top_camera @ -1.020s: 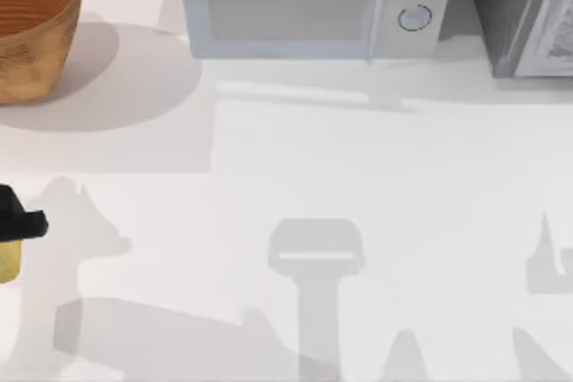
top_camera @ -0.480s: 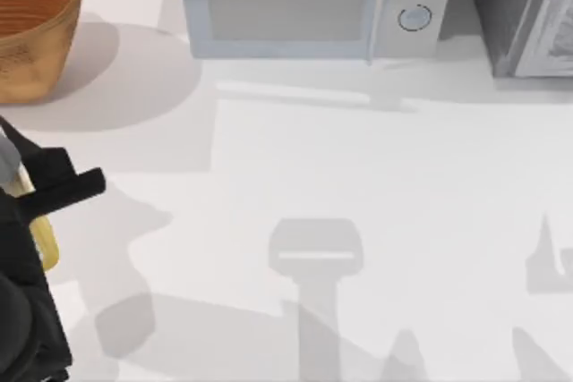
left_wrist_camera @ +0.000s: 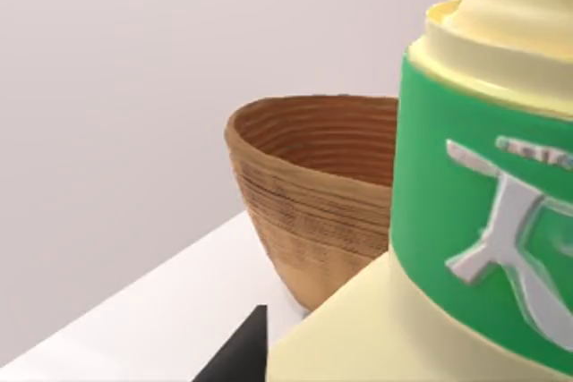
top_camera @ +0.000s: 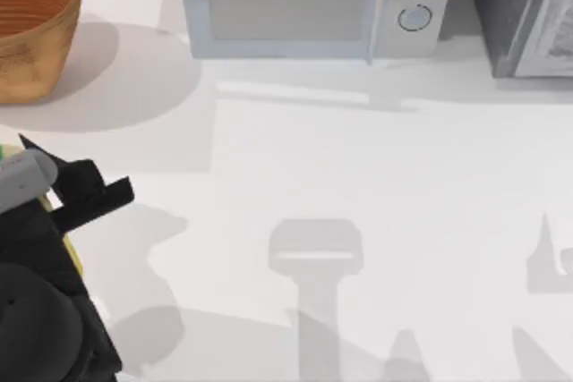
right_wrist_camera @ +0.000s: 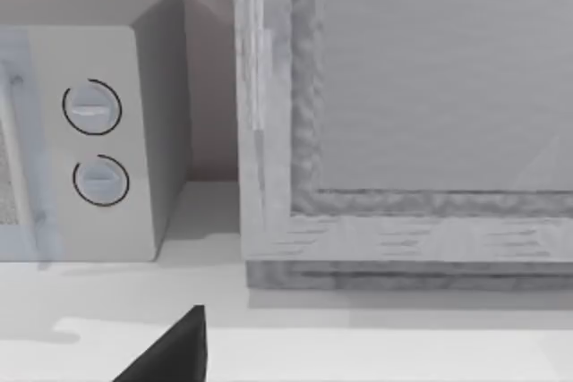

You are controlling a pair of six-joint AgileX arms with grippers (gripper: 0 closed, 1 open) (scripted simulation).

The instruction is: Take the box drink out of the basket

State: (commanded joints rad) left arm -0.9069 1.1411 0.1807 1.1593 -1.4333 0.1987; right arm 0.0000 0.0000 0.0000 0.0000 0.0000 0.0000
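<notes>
The orange-brown wicker basket (top_camera: 31,29) stands at the table's back left, its ribbed wall also close in the left wrist view (left_wrist_camera: 304,194). My left gripper (top_camera: 55,201) is at the left edge, in front of the basket and apart from it. It is shut on the box drink (top_camera: 70,255), of which a yellow sliver shows beside the black fingers (top_camera: 100,194). In the left wrist view the box drink (left_wrist_camera: 466,221) looms large, pale yellow with a green band, outside the basket. My right gripper (right_wrist_camera: 170,351) is parked facing the back right corner.
A white microwave (top_camera: 304,2) stands along the back edge, its two dials (right_wrist_camera: 94,145) in the right wrist view. A grey appliance (top_camera: 528,11) sits at the back right. Arm shadows fall across the white tabletop (top_camera: 376,203).
My left arm has come in from the left edge, moving right and toward the back with the box drink in its grip. The basket and the right arm have not moved.
</notes>
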